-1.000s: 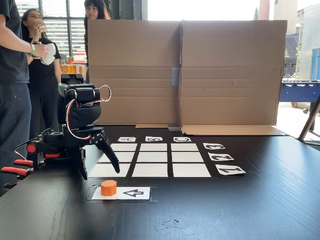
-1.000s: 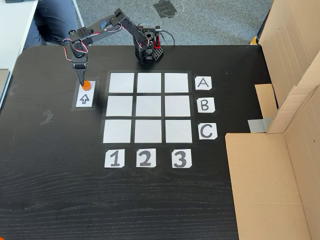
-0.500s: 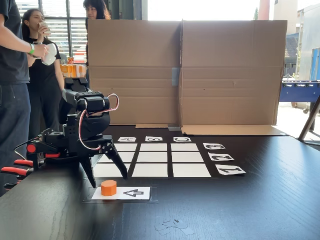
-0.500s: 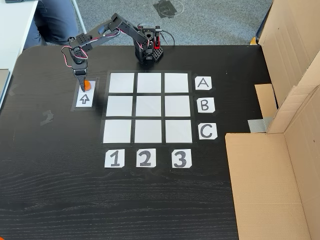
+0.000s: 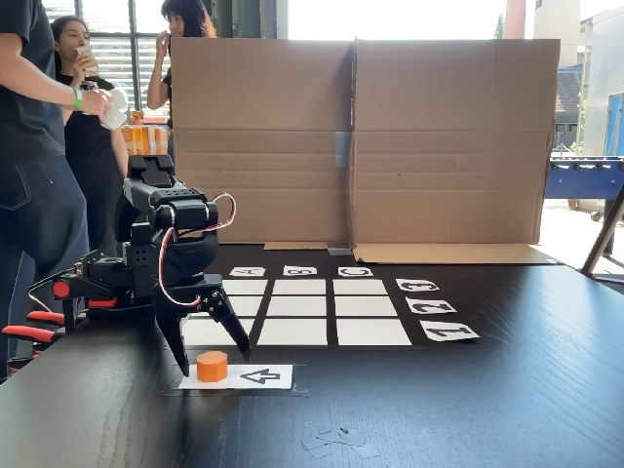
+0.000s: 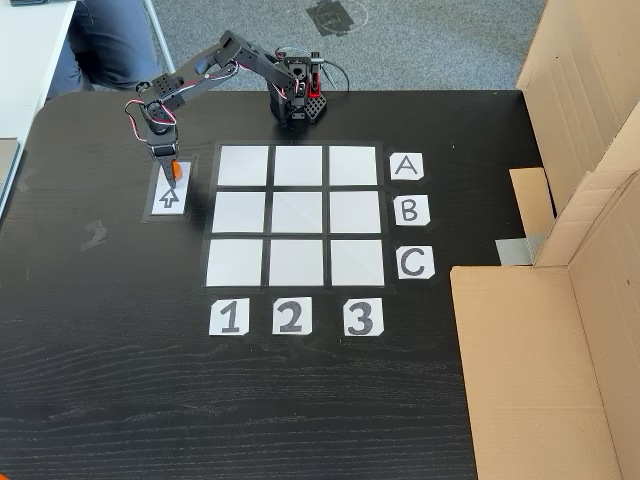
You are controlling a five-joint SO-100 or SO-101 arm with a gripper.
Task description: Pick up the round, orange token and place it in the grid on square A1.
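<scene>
token (image 5: 212, 367) sits on the tip end of the arrow card (image 5: 255, 376), between the spread fingers of the claw (image 5: 214, 356), which straddles it from above, open, not yet clamped. square a1 (image 6: 243, 165) lies just beside the arrow card, across one black gap on the counter (image 6: 120, 380).

Dark wood-grain tabletop (image 5: 507, 409) (image 6: 300, 400). Tall cardboard screen (image 5: 361, 136) upright at far edge, two panels joined at middle seam; in top-down fixed view same cardboard (image 6: 560, 300) along right side, flap lying flat on tabletop. White card with black arrow (image 5: 258, 376) (image 6: 168, 197) beside grid, under clear film. Scraps of clear tape (image 5: 336, 441) near front edge. Grey tape patch (image 6: 515, 250) on cardboard flap. Three people in dark clothes (image 5: 39, 146) standing at left, one holding cup. Grey carpet floor (image 6: 420, 45) beyond tabletop.
</scene>
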